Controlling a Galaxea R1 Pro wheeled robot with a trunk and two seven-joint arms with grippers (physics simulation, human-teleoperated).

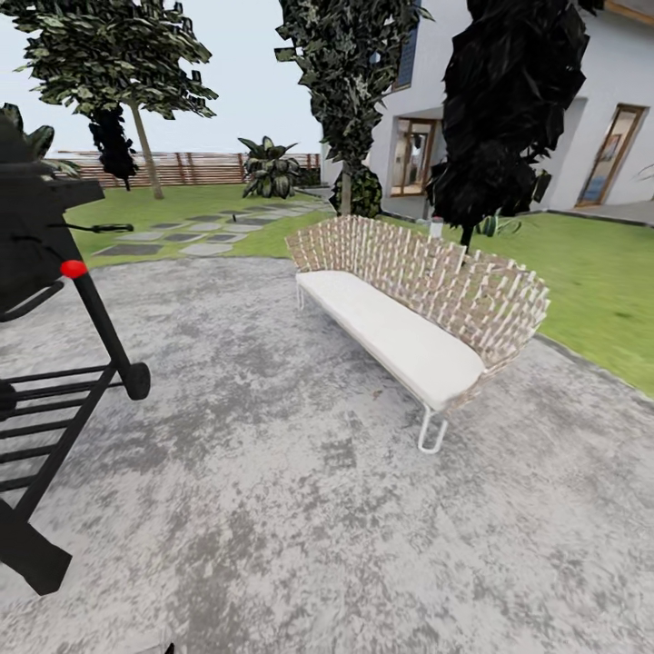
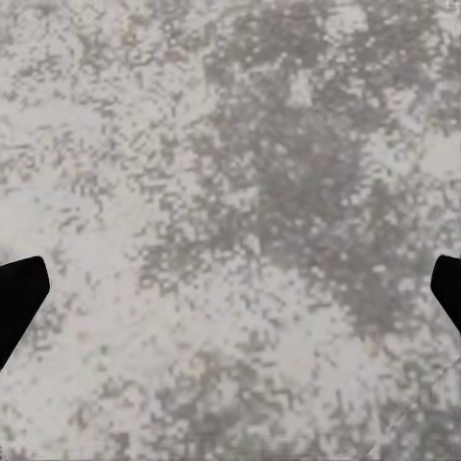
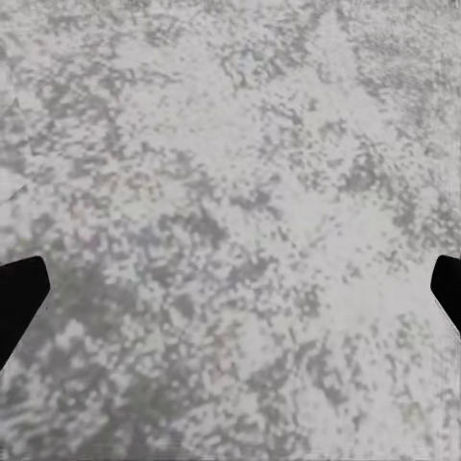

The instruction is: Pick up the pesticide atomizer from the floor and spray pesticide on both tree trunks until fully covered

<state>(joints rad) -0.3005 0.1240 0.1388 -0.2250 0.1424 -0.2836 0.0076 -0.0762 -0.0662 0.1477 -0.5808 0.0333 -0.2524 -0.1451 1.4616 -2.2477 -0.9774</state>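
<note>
The pesticide atomizer is out of view. Beyond the grey patio lies the garden lawn (image 1: 595, 263) with stone paving slabs (image 1: 182, 238) and a brown slat fence (image 1: 204, 168). A leafy tree (image 1: 118, 54) with a slim leaning trunk stands at the back left. Another tree (image 1: 350, 82) rises behind the sofa, with its pale trunk (image 1: 345, 193) partly covered by foliage. My left gripper (image 2: 230, 298) is open over mottled grey paving, its dark fingertips (image 2: 19, 298) wide apart with nothing between them. My right gripper (image 3: 230, 298) is likewise open over the same paving.
A wicker sofa (image 1: 409, 318) with a white cushion stands on the patio (image 1: 272, 509) at centre right. A black wheeled grill (image 1: 54, 363) is close at the left. A dark shrub-like tree (image 1: 509, 109) and a white house (image 1: 599, 109) stand at the right.
</note>
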